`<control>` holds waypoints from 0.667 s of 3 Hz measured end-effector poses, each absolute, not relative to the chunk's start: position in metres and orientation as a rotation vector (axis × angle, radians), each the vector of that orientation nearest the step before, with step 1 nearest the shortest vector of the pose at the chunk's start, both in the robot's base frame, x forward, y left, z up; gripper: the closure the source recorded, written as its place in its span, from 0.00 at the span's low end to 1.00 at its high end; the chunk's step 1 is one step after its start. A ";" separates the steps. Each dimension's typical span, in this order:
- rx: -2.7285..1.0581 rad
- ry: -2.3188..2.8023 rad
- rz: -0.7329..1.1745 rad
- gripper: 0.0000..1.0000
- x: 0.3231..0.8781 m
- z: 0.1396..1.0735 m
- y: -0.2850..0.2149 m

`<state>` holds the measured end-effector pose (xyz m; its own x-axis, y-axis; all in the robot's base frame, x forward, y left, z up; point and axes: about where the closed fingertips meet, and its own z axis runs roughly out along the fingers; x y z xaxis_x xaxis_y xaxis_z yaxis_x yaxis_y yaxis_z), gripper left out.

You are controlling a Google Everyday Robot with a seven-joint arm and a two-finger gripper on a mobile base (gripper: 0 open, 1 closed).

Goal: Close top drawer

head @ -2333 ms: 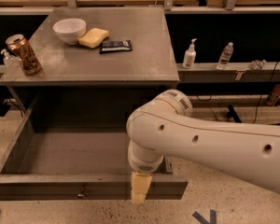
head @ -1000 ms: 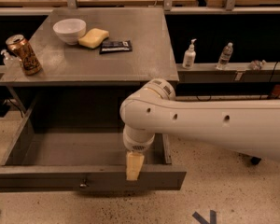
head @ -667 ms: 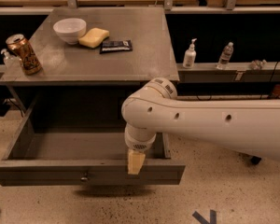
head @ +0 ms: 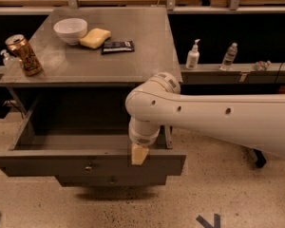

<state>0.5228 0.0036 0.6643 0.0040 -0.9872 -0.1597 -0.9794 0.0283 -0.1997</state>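
Note:
The top drawer (head: 52,166) is a wide grey metal drawer, pulled partly out of the cabinet under the grey tabletop (head: 133,61). Its plain grey inside (head: 71,141) shows, and a small metal lock (head: 89,166) sits in the middle of the long front panel. My gripper (head: 138,155) hangs from the big white arm (head: 204,118). Its tan tip rests against the top edge of the front panel, right of the lock.
A lower grey drawer (head: 111,179) sticks out slightly beneath. On the tabletop stand a can (head: 24,55), a white bowl (head: 70,30), a yellow sponge (head: 95,37) and a dark packet (head: 117,46). Two bottles (head: 193,55) (head: 229,56) stand on a shelf at right.
The top drawer has slid back toward the cabinet, so less of its inside shows. My gripper has moved in with the front panel, staying on its top edge.

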 end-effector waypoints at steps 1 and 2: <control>-2.026 2.053 -0.045 0.47 0.524 0.664 0.003; -2.010 2.067 -0.063 0.53 0.541 0.666 -0.001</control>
<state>0.5406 -0.0013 0.6657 -0.0113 -0.9882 -0.1531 -0.9771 0.0434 -0.2084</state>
